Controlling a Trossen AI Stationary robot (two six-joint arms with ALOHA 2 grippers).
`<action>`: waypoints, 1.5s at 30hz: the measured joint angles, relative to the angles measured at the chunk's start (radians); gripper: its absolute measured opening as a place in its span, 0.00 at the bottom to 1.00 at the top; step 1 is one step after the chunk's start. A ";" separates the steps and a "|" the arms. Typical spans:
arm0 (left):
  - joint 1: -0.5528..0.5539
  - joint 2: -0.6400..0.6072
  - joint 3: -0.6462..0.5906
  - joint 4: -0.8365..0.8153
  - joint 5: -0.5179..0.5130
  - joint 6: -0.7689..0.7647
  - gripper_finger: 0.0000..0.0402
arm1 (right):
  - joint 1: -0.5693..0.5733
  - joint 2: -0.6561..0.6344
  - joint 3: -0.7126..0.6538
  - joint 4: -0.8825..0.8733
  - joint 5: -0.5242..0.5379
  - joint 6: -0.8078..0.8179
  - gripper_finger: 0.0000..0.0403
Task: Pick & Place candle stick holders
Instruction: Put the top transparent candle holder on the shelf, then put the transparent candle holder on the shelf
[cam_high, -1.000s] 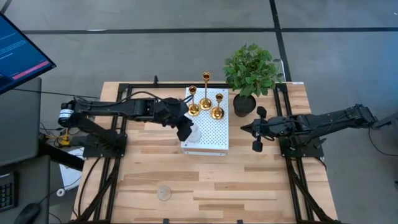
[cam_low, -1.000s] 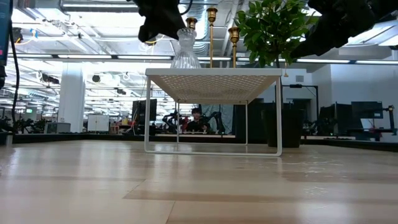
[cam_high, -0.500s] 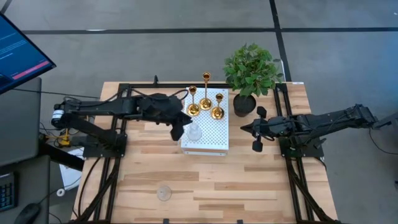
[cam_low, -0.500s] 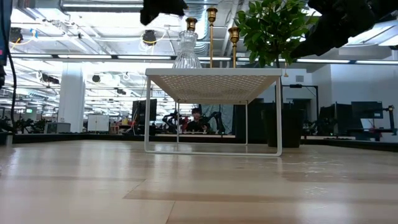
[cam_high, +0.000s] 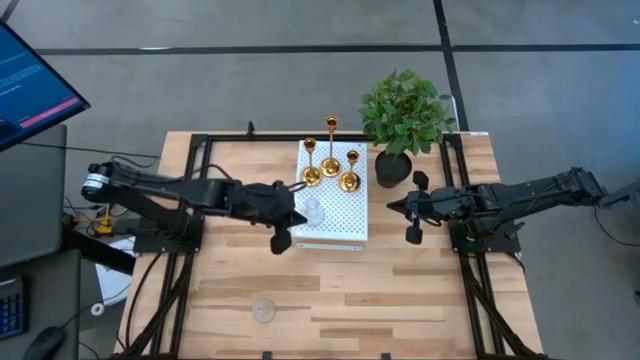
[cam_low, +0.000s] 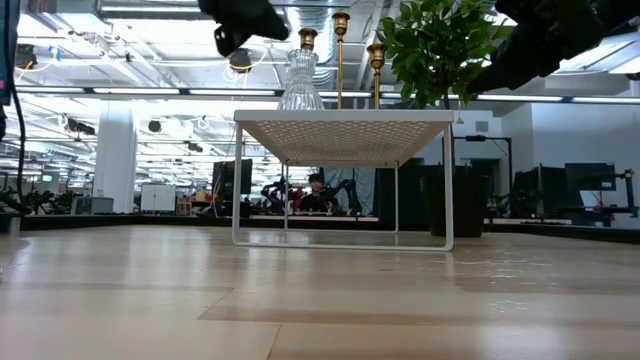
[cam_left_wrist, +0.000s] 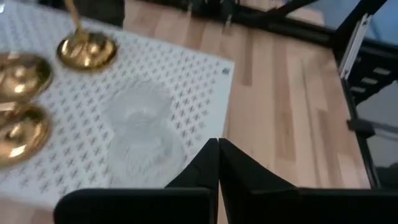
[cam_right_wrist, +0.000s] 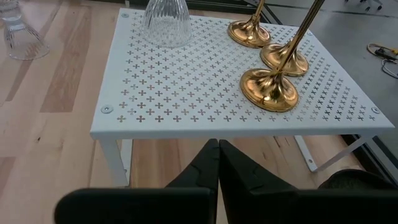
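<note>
Three gold candle stick holders (cam_high: 331, 165) stand by their round bases on the far part of the white perforated box (cam_high: 345, 225); they also show in the right wrist view (cam_right_wrist: 268, 87). One clear glass holder (cam_high: 313, 213) stands on the box near its left edge, and it also shows in the left wrist view (cam_left_wrist: 140, 124) and the low view (cam_low: 300, 80). A second glass holder (cam_high: 264, 310) stands on the table near the front. My left gripper (cam_high: 280, 242) is shut and empty, just left of the box. My right gripper (cam_high: 392, 207) is shut and empty, right of the box.
A green plant in a black pot (cam_high: 393, 168) stands right of the box at the back. A monitor (cam_high: 30, 85) is off the table's left side. Bare wood lies between the box and the front edge.
My left gripper has drawn back from the glass holder on the box, toward the table's near edge. The glass holder has stayed upright in its place on the box.
</note>
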 joint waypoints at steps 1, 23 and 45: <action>-0.001 0.000 -0.015 0.019 0.002 0.006 0.01 | 0.000 0.000 0.000 0.000 0.000 0.000 0.00; 0.003 0.008 -0.219 0.363 -0.084 0.080 0.01 | 0.000 0.000 0.000 0.002 0.000 0.008 0.00; 0.050 0.089 -0.219 0.489 -0.080 0.163 0.01 | 0.000 0.000 0.000 0.007 0.000 0.008 0.00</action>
